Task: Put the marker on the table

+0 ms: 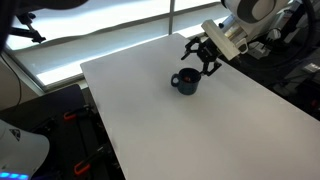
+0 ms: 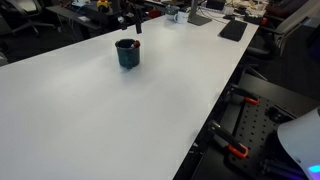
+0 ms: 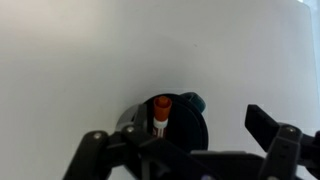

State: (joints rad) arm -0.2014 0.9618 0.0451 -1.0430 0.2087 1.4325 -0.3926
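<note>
Your claw (image 3: 180, 137) is spread wide apart with nothing pinched in it. You can see that best in the wrist view, where its two dark sides sit either side of the mug (image 3: 195, 128). In both exterior views the claw (image 1: 203, 60) (image 2: 131, 22) hangs up over the mug (image 1: 186, 83) (image 2: 127, 55), close to it, and I can't tell if it's touching the rim.

The mug's dark blue, standing upright with its handle sticking out one side. The marker (image 3: 160, 115) is inside it, standing on end and leaning against the inner wall, orange-red cap up and poking above the rim. So it's in the mug, not lying on the counter (image 3: 100, 50).

The mug sits toward the far end of the white counter (image 1: 200, 130) (image 2: 100, 120), well in from the edges.
</note>
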